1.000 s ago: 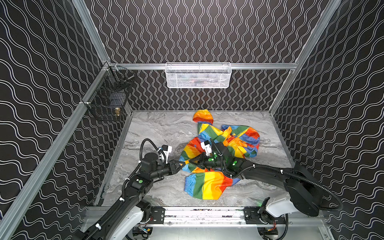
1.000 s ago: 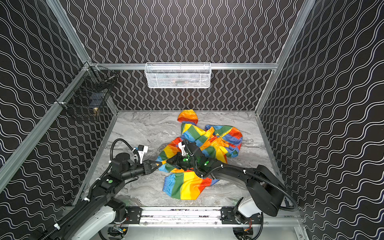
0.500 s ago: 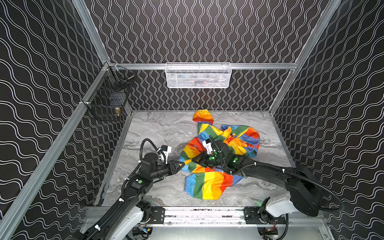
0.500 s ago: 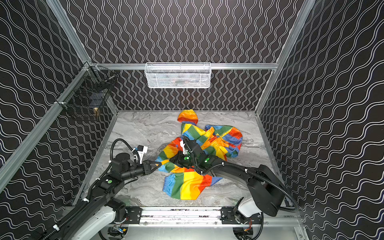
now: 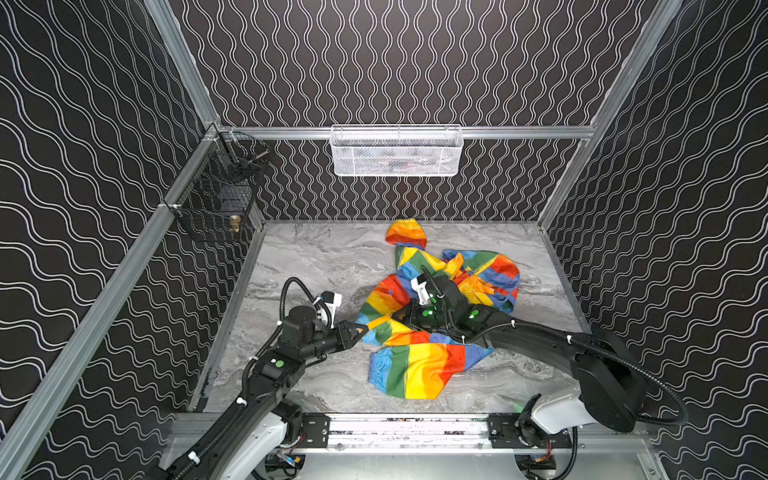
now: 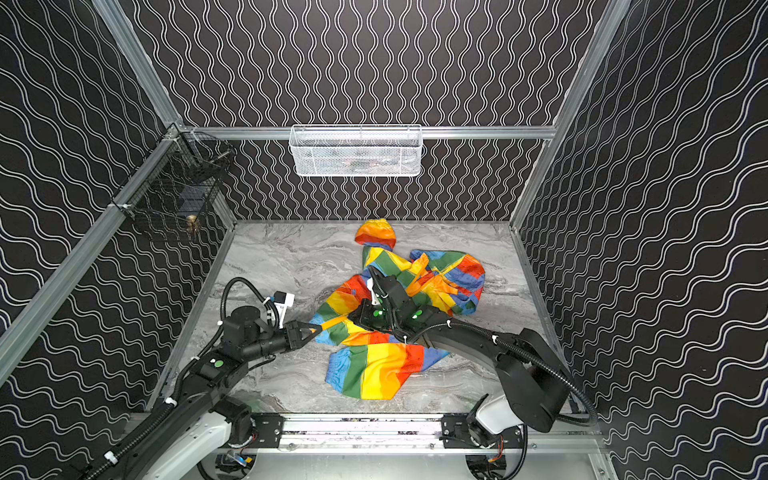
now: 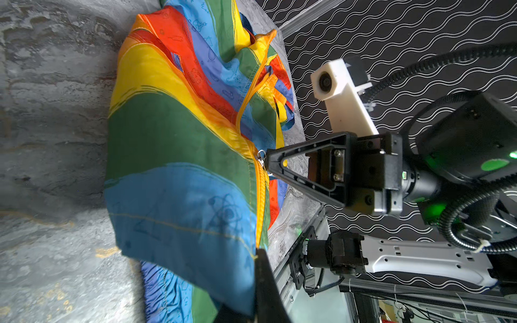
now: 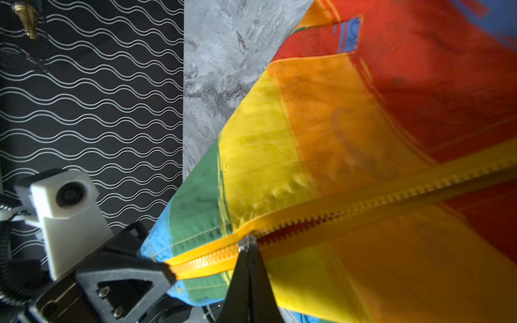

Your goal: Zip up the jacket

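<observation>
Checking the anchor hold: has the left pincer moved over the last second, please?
No; the left pincer holds its place relative to the front rail, shut on the jacket.

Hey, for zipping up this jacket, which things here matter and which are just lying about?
In the job: jacket, zipper pull, left tool pinching the hem, right tool on the pull.
Lying about: white basket, black wire basket, both hung on the frame.

Jacket [image 5: 409,370] on table [image 5: 316,257] (basket [image 5: 397,151] behind)
</observation>
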`<state>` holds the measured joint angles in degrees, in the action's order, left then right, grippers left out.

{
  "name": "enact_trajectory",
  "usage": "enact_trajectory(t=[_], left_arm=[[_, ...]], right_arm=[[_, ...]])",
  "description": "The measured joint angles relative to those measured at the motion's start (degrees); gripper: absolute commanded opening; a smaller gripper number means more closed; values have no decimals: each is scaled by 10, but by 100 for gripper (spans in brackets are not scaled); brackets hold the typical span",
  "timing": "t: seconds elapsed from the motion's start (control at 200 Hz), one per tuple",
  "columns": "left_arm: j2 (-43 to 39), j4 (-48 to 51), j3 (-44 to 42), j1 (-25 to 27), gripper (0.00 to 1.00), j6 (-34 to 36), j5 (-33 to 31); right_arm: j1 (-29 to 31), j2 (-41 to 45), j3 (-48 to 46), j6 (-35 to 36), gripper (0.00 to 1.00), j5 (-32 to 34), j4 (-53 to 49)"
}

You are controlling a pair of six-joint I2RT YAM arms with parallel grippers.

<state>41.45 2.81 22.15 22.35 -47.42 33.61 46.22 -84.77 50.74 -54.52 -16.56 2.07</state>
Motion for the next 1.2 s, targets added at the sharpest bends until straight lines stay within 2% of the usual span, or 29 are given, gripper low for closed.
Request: enact_trajectory(t=[0.806,1.196], left_arm=[[-7,33,9,0,0,13,-17],[-10,50,15,0,0,24,-30]], right_arm=[[-29,8,2,25,0,2,-25],[-66,14,7,42,0,2,-51]])
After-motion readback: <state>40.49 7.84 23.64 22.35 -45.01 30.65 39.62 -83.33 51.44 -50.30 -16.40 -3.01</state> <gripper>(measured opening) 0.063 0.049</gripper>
